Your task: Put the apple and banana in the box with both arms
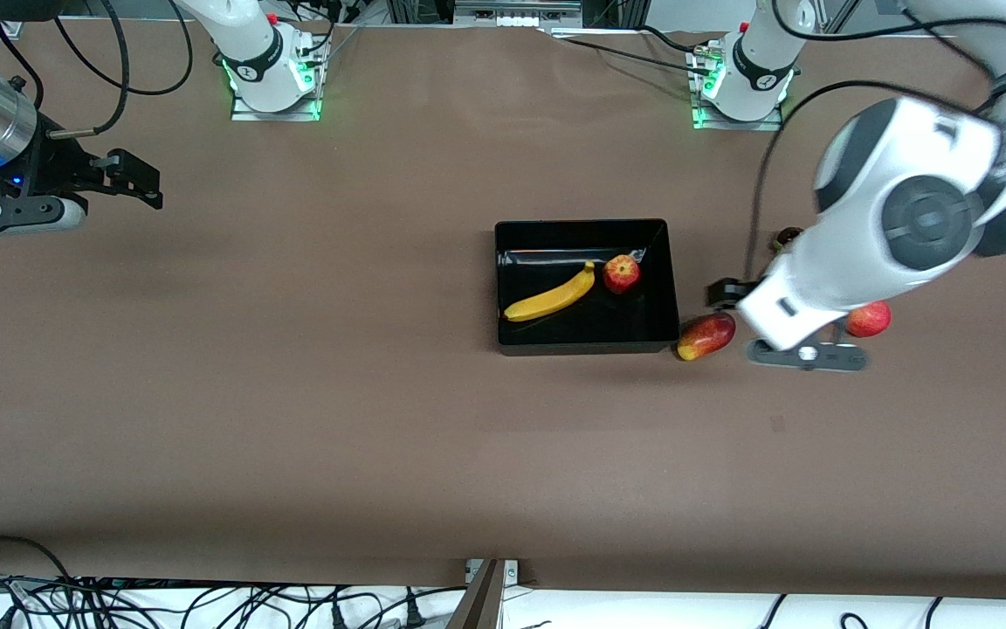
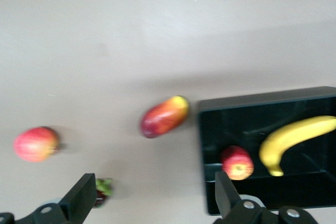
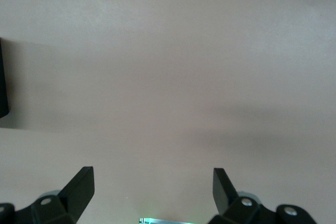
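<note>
**A:** where's the fruit at?

**B:** banana (image 1: 551, 299) and apple (image 1: 622, 273) both lie in the black box (image 1: 584, 343), side by side, not touching.

**A:** grippers?

**B:** left gripper (image 2: 152, 199) is over the bare table beside the box, near a mango-like fruit (image 1: 706, 336), fingers spread wide, empty. right gripper (image 3: 153, 190) is over the table's right-arm end, also wide, empty.

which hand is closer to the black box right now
Left. The left hand, empty and open, hangs over the table just past the box at the left arm's end, near the mango. The right hand, also open, waits at the right arm's end.
</note>
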Robot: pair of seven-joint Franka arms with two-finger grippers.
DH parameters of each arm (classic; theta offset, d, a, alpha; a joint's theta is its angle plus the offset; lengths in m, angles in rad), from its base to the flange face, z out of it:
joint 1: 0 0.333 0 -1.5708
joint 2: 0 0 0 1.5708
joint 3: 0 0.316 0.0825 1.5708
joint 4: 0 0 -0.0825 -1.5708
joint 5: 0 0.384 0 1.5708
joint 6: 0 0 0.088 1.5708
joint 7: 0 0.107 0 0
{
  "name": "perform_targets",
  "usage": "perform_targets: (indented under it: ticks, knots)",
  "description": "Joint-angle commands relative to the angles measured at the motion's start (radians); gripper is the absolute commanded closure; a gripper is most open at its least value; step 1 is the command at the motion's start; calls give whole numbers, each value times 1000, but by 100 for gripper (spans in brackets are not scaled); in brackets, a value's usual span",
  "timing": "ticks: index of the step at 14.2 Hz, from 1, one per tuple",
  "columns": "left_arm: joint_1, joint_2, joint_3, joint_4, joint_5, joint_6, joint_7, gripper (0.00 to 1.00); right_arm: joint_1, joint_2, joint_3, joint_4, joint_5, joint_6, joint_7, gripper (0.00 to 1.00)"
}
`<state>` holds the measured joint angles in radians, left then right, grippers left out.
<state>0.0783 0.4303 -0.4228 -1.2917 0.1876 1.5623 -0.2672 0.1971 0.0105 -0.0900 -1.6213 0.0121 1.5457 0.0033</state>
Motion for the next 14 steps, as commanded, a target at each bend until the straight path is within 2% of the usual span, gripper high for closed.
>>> perform_targets:
  ticks: [1,3,5,7,8,10,14]
  knots:
    - [5,-200,113,-148,-46,22,74,0,-8,6,12,17,-15,-3,10,0]
    - [-3,-324,160,-242,-48,24,91,0,-8,6,12,17,-15,-3,10,0]
    - [-98,-409,281,-302,-69,22,91,0,-8,6,13,17,-15,-3,10,0]
    - [-173,-429,390,-320,-97,19,92,0,-8,6,13,17,-15,-3,10,0]
    - [-178,-429,430,-324,-146,22,106,0,-8,6,12,17,-15,-3,10,0]
    - [-167,-429,438,-334,-175,44,205,0,-8,6,12,17,-15,-3,10,0]
    - [-144,-447,438,-362,-175,48,206,0,-8,6,12,17,-15,-3,10,0]
